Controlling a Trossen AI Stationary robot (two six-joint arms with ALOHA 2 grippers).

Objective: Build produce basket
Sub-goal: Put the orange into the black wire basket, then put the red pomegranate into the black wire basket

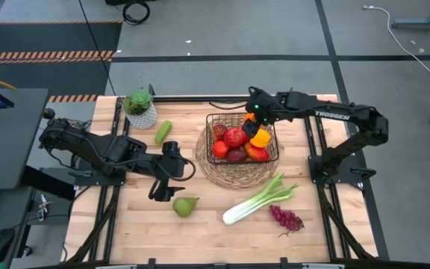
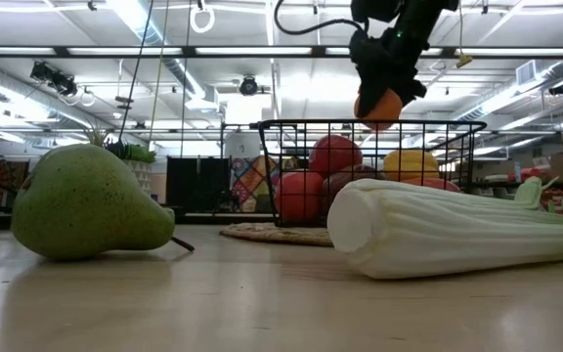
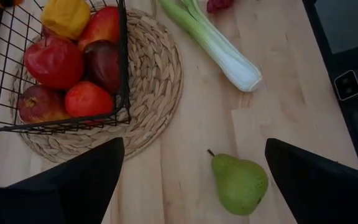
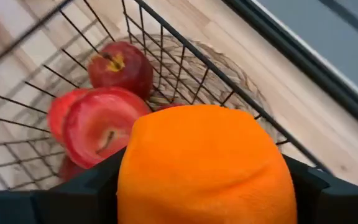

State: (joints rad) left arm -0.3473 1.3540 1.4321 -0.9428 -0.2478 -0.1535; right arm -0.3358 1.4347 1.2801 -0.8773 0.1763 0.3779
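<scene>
White "TROSSEN" lettering marks the right arm; its gripper clamps a round orange above the black wire-mesh basket; the left gripper gapes beside a green pear.

Bright orange up front, solid colour, against the black wire-mesh basket with its grid pattern. Inside it: deep red apples, one darker maroon, plus a yellow pepper. Straw mat is tan with a woven braid (nice texture). Pale-green celery, green pear, purple grapes, light wood table.
</scene>
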